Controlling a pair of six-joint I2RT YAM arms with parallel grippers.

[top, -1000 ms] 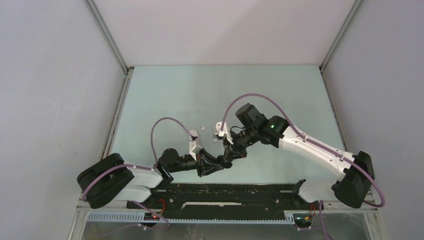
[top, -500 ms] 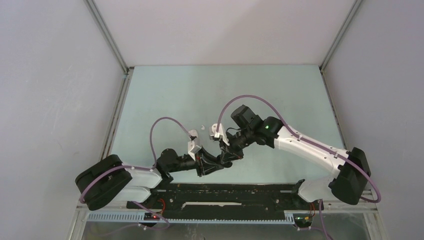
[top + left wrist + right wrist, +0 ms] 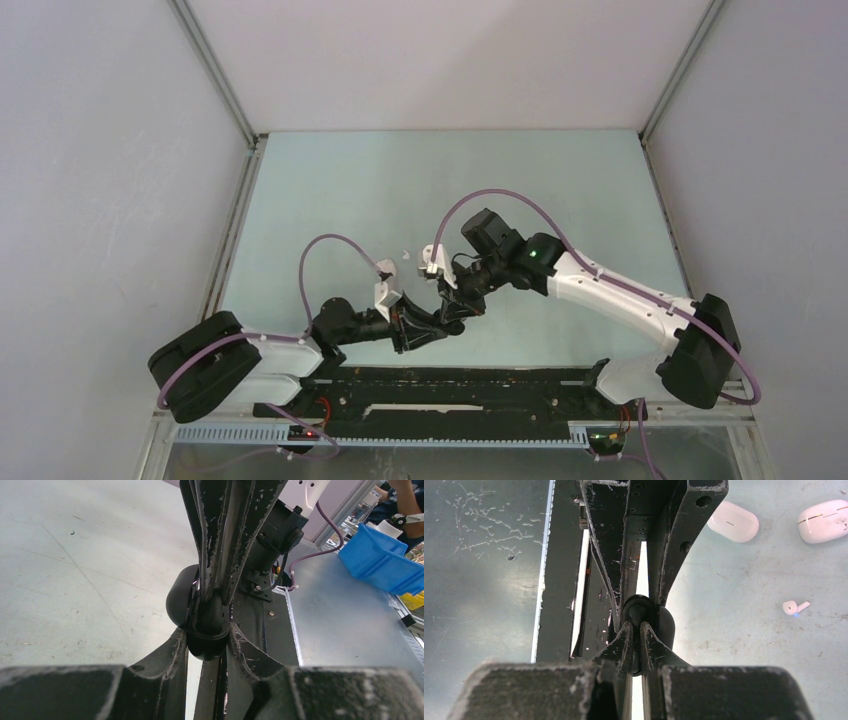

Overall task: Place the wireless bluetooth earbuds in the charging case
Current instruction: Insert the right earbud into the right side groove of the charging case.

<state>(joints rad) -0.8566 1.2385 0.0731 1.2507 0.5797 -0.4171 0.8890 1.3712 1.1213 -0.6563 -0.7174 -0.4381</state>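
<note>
Black charging case (image 3: 207, 632): insertion under way.
Left jaws are gripping it; right jaws are pressing in, shut; white earbud (image 3: 795, 607) is lying unseated.

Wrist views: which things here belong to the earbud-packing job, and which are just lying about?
Job: black charging case in the left gripper; white earbud; white charging case; second white case.
Lying about: blue bin in the background.

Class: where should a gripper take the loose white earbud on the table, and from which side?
Probably from straight above, pinching the white earbud across its rounded head: it lies flat with its thin stem sideways, offering less to hold.
</note>
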